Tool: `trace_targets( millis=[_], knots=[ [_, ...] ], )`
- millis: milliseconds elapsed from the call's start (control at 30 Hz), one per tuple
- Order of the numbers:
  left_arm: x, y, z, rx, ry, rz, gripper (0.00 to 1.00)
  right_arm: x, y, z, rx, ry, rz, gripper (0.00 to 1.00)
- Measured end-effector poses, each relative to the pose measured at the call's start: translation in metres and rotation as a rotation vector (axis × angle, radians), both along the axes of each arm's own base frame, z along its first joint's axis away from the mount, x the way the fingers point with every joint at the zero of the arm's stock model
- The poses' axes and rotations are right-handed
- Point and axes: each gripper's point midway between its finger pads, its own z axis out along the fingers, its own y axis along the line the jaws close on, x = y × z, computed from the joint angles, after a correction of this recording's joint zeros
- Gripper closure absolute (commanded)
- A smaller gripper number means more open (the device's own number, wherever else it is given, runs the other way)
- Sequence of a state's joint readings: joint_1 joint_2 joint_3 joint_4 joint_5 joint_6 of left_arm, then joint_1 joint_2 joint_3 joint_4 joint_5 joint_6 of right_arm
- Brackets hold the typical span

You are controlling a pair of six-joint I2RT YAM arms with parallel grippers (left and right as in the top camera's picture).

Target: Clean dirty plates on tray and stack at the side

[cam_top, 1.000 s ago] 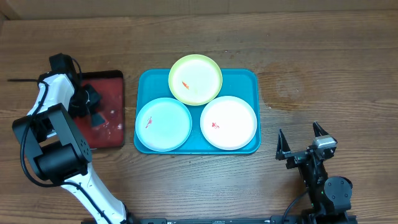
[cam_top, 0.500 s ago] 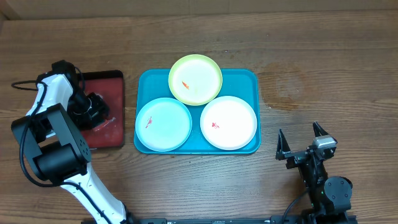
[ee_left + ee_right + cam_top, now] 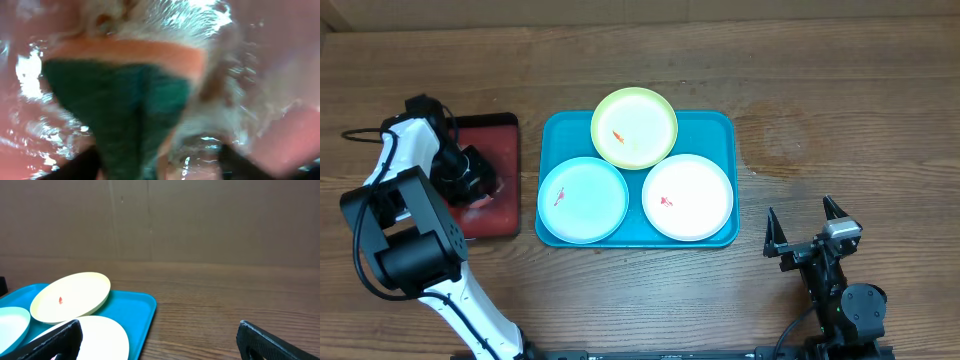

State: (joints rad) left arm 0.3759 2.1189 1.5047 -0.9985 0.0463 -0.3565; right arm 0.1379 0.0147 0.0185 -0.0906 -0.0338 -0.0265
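Observation:
The turquoise tray (image 3: 715, 125) holds three plates, each with a small red smear: lime-green (image 3: 634, 127) at the back, pale blue (image 3: 582, 200) front left, white (image 3: 687, 196) front right. My left gripper (image 3: 470, 178) is down in the dark red tray (image 3: 495, 135). In the left wrist view its fingers (image 3: 160, 165) straddle a wet green-and-orange sponge (image 3: 125, 105), with a gap at the right finger. My right gripper (image 3: 799, 212) is open and empty, right of the turquoise tray. The right wrist view shows its fingers (image 3: 160, 340), the lime-green plate (image 3: 70, 297) and the white plate (image 3: 100, 337).
The dark red tray's floor is wet and foamy (image 3: 290, 135). A cardboard wall (image 3: 200, 220) stands behind the table. Bare wooden table (image 3: 820, 120) lies right of the turquoise tray. The left arm's cable loops out at the far left (image 3: 360, 135).
My left gripper has turned and shifted in the dark red tray, onto the sponge. The plates and my right arm have not moved.

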Motion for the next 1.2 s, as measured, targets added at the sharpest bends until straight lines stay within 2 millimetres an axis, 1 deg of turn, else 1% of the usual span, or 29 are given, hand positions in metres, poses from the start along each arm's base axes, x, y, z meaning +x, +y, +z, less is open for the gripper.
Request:
trace_targets(
  millis=[200, 233, 300, 333, 367, 400, 467, 500, 533, 633, 733, 867, 1000, 1067, 1133, 1200],
  knots=[
    [0.004, 0.0, 0.002, 0.001, -0.01, -0.002, 0.0, 0.0, 0.0, 0.0, 0.0, 0.0, 0.0, 0.0],
    [0.004, 0.0, 0.002, 0.001, -0.01, -0.002, 0.06, 0.0, 0.0, 0.0, 0.0, 0.0, 0.0, 0.0],
    [0.006, 0.002, 0.002, 0.005, -0.013, -0.002, 0.37, 0.0, 0.0, 0.0, 0.0, -0.001, 0.0, 0.0],
    [0.007, 0.002, 0.002, 0.007, -0.015, -0.009, 0.51, 0.0, 0.0, 0.0, 0.0, -0.001, 0.0, 0.0],
    [0.007, 0.003, 0.002, 0.011, -0.014, -0.014, 0.7, 0.0, 0.0, 0.0, 0.0, -0.001, 0.0, 0.0],
    [0.006, 0.003, 0.002, 0.013, -0.012, -0.018, 0.77, 0.0, 0.0, 0.0, 0.0, -0.001, 0.0, 0.0],
    [0.005, 0.004, 0.002, 0.016, -0.002, -0.022, 0.83, 0.0, 0.0, 0.0, 0.001, -0.001, 0.0, 0.0],
    [0.004, 0.005, 0.004, 0.019, 0.003, -0.023, 0.88, 0.0, 0.0, 0.0, 0.0, -0.001, 0.0, 0.0],
    [0.004, 0.005, 0.006, 0.021, 0.01, -0.024, 0.96, 0.0, 0.0, 0.0, 0.0, -0.001, 0.0, 0.0],
    [0.003, 0.007, 0.015, 0.024, 0.031, -0.03, 0.96, 0.0, 0.0, 0.0, 0.0, 0.0, 0.0, 0.0],
    [0.007, 0.01, 0.036, 0.027, 0.037, -0.03, 0.96, 0.0, 0.0, 0.0, 0.0, 0.0, 0.0, 0.0],
    [0.023, 0.015, 0.077, 0.041, -0.002, -0.029, 0.96, 0.0, 0.0, 0.0, 0.0, -0.001, 0.0, 0.0],
    [0.035, 0.016, 0.121, 0.043, -0.062, -0.028, 0.96, 0.0, 0.0, 0.0, 0.0, 0.0, 0.0, 0.0],
    [0.039, 0.016, 0.139, 0.042, -0.089, -0.028, 0.96, 0.0, 0.0, 0.0, 0.0, -0.001, 0.0, 0.0],
    [0.042, 0.016, 0.148, 0.044, -0.112, -0.028, 0.96, 0.0, 0.0, 0.0, 0.0, 0.0, 0.0, 0.0],
    [0.043, 0.016, 0.149, 0.044, -0.117, -0.028, 0.96, 0.0, 0.0, 0.0, 0.001, 0.0, 0.0, 0.0]
  ],
)
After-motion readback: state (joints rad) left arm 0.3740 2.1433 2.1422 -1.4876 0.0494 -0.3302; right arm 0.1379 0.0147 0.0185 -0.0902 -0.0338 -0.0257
